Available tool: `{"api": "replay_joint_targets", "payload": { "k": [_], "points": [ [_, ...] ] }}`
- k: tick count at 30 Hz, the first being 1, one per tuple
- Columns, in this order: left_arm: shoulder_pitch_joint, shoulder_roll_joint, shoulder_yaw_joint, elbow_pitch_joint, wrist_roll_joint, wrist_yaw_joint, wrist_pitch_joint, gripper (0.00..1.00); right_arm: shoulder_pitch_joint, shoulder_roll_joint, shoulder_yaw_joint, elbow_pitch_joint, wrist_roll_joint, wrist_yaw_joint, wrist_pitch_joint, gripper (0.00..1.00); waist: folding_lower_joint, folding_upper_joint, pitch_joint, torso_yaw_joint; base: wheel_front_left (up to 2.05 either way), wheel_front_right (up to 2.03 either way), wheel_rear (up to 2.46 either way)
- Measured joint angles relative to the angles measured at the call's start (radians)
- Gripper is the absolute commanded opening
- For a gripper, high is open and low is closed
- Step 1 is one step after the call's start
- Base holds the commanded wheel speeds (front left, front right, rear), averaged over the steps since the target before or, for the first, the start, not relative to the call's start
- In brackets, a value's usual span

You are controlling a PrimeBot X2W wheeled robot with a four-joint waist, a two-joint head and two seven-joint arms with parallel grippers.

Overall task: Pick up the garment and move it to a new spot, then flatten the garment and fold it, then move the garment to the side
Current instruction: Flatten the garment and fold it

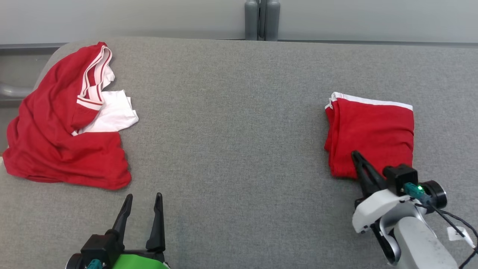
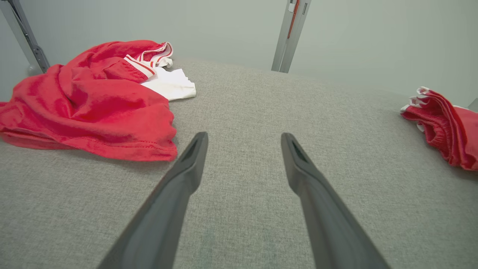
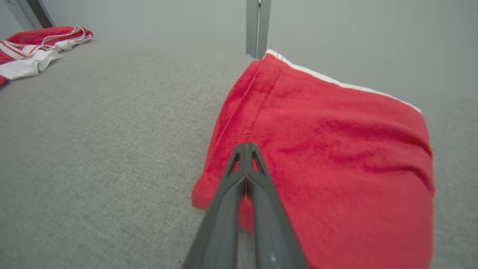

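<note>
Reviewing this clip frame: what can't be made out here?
Head view: the right tool hides the near corner of the folded red garment.
Right wrist view: whether its shut fingers pinch cloth or only rest on it is unclear.
Left wrist view: the frame's right edge cuts off that garment.

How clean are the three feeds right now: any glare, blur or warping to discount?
Head view: even soft light, no glare, sharp; only a thin shadow under the crumpled garment. Left wrist view: wide-angle bows the far edge of the table; the open left claw is sharp. Right wrist view: the folded garment goes soft toward the lower right, beside the shut right claw.
</note>
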Motion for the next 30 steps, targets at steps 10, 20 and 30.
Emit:
{"api": "replay_joint_targets", "payload": {
  "k": [10, 20, 30],
  "points": [
    [0.035, 0.0, 0.058, -0.004, 0.028, -0.005, 0.0, 1.0, 0.208, -0.063, -0.232, -0.311, 0.024, 0.0, 0.0, 1.0, 0.0, 0.0, -0.058, -0.032, 0.0, 0.0, 0.0],
    [0.042, 0.0, 0.067, 0.012, 0.05, -0.027, 0.0, 1.0, 0.342, -0.085, -0.303, -0.347, 0.052, 0.0, 0.0, 1.0, 0.0, 0.0, -0.115, -0.05, 0.0, 0.0, 0.0],
    [0.042, 0.0, 0.055, 0.018, 0.046, -0.027, 0.0, 1.0, 0.358, -0.05, -0.294, -0.332, 0.06, 0.0, 0.0, 1.0, 0.0, 0.0, -0.135, -0.034, 0.0, 0.0, 0.0]
  ]
}}
